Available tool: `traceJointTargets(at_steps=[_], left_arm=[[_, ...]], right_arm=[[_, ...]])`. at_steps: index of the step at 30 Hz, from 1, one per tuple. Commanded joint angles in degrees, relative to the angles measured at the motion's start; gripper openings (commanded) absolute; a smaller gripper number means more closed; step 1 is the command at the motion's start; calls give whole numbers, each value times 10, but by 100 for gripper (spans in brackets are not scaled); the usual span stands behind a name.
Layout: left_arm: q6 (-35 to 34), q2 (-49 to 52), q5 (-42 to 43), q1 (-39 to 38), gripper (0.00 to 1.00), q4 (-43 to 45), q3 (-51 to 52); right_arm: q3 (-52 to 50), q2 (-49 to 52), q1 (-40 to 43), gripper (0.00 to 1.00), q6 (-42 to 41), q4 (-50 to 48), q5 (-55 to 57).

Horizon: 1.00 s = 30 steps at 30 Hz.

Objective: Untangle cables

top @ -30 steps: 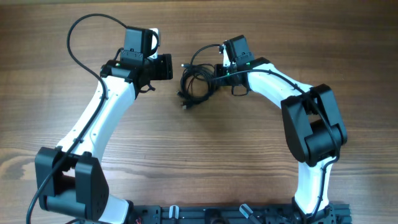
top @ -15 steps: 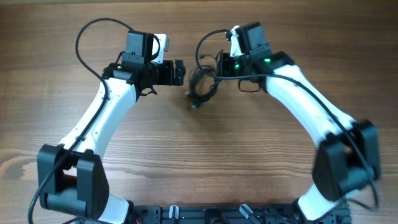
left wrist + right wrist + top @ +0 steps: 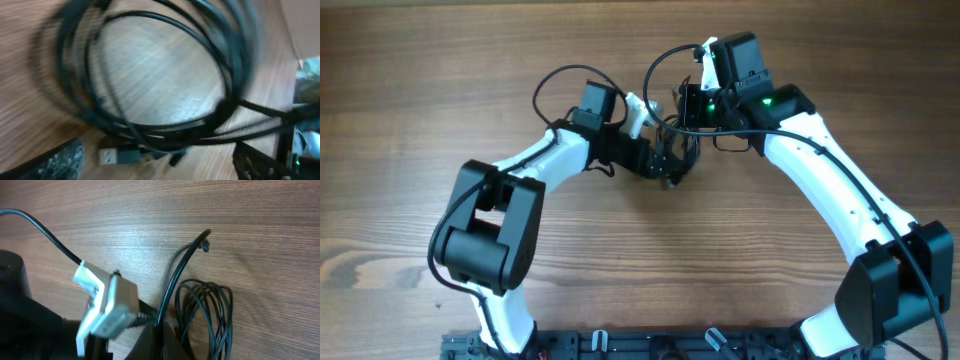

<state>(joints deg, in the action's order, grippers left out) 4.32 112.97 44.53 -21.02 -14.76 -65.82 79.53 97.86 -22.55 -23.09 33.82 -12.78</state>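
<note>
We judged this the gripping step: the cables (image 3: 227, 75) hung coiled above the counter (image 3: 420, 120), the right end effector (image 3: 155, 342) pinching a strand beside the coil, the left end effector (image 3: 157, 160) spread over it, next needing to clamp a separate loop.

White-shelled left arm (image 3: 535, 160) and right arm (image 3: 825, 185), black joints (image 3: 490, 225), looping black wires (image 3: 536, 98), small green lights (image 3: 767, 99).

Cables (image 3: 165, 134) hanging coiled above the counter (image 3: 150, 65), seen close and blurred.
Black loops fill the frame; a metallic plug (image 3: 107, 156) lies at the coil's lower edge, between the left tool's (image 3: 157, 164) widely spread fingers.
</note>
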Motion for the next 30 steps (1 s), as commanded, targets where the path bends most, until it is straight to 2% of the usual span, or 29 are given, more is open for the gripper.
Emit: traceJointTargets(at_steps=[1,4,9,12,13,16,18,21,30], left_arm=[[30,3,30,-6,92,0,5],[30,3,27,-6,95,0,5],[30,3,-26,-6,97,2,5],[30,3,-26,-17,95,2,9],[30,3,-26,-26,91,0,10],[45,3,-38,-58,51,4,10],[60,3,-70,-72,4,4,10],[58,3,-100,-67,4,4,10],[58,3,-96,51,4,-53,10]], right_arm=[[2,-19,5,4,0,-5,11],[2,-19,6,4,-7,-7,11],[2,-20,7,4,-14,-14,11],[2,-20,7,4,-14,-23,11],[2,-20,7,4,-20,-28,11],[2,-20,7,4,-26,-40,7],[2,-20,7,4,-26,-37,7],[2,-20,9,4,-26,-36,7],[2,-20,9,5,-39,-31,44]])
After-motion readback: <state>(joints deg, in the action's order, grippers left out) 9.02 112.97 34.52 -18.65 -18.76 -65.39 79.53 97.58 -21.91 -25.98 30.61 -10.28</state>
